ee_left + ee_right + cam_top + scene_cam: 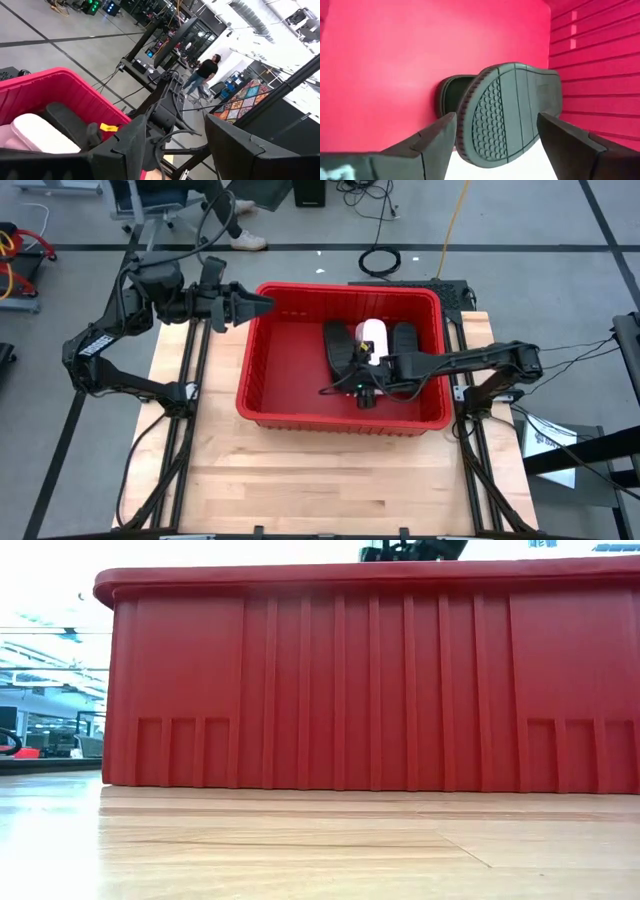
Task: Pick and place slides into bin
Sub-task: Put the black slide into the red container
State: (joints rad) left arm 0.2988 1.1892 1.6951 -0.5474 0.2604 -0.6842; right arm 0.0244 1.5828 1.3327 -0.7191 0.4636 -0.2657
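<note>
The red bin (pixel 300 395) stands at the middle of the table and fills the low view with its near wall (pixel 370 680). Inside it, toward the right, lie two black slides (pixel 340 345) (pixel 405 342) with a pale slide (pixel 374 338) between them. My right gripper (pixel 365 392) reaches into the bin from the right. It is open, slanting down over a black slide (pixel 512 112) that lies sole up on the bin's floor, partly on another dark slide (pixel 451 92). My left gripper (pixel 255 305) is open and level, held above the bin's far left corner.
Bare wooden table top (pixel 320 480) lies in front of the bin. Black rails (pixel 185 430) (pixel 480 470) run along both sides of the table. The left wrist view shows my right arm (pixel 165 115) and, far off in the room, a person (pixel 202 75).
</note>
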